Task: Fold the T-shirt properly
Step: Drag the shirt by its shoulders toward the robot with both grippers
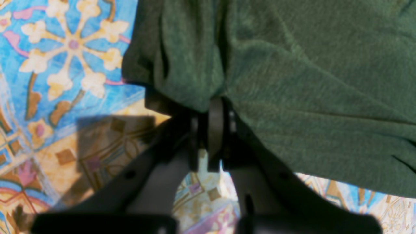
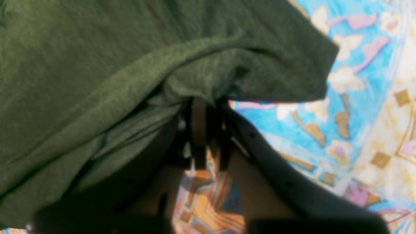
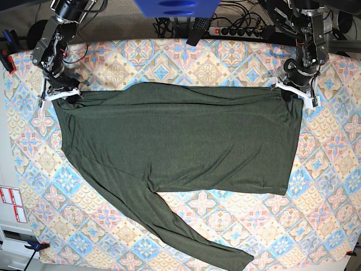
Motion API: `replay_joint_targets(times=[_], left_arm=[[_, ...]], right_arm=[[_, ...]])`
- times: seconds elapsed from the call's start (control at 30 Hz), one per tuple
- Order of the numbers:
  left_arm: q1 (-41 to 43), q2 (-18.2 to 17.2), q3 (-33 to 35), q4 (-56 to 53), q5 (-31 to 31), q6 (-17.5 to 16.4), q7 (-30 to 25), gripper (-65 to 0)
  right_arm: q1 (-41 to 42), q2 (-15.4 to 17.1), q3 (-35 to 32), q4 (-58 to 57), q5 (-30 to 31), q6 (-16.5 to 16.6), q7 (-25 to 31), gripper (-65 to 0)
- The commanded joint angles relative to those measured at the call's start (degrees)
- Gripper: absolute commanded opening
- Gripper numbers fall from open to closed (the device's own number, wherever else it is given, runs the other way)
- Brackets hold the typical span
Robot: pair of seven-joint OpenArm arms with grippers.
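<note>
T-shirt [image 3: 180,141] lies spread on the patterned desk [image 3: 225,62], barely started imo: no folds visible yet, one sleeve trailing toward the front edge. Left hand [image 3: 295,88] & right hand [image 3: 59,93] both clenched on far-edge corners.

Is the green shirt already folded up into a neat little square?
No, the T-shirt lies spread wide across the patterned tablecloth, with one long sleeve stretching out toward the bottom edge.
</note>
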Motion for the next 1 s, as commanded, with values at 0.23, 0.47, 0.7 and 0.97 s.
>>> replay_joint_targets(times=[0.23,0.47,0.7,0.97], left_arm=[[1.4,-1.2,-0.5,0.6,0.9,1.1,0.2,-65.0],[4.0,-3.0,-0.5,3.0,0.4,1.1,0.2,-65.0],[9.0,-3.2,-0.5,10.2,-0.9,1.1,0.3,-65.0],[10.9,-3.2,-0.6,10.2,-1.0,1.1,0.3,-65.0]], right_arm=[[-2.8,1.0,0.6,3.5,0.0,-0.5,1.8,-61.5],[-6.0,0.6,0.6,6.6,0.0,-0.5,1.8,-61.5],[-7.6,0.6,0.6,7.3,0.0,-0.5,0.3,-61.5],[-7.7,0.6,0.5,7.4,0.0,-0.5,0.1,-61.5]])
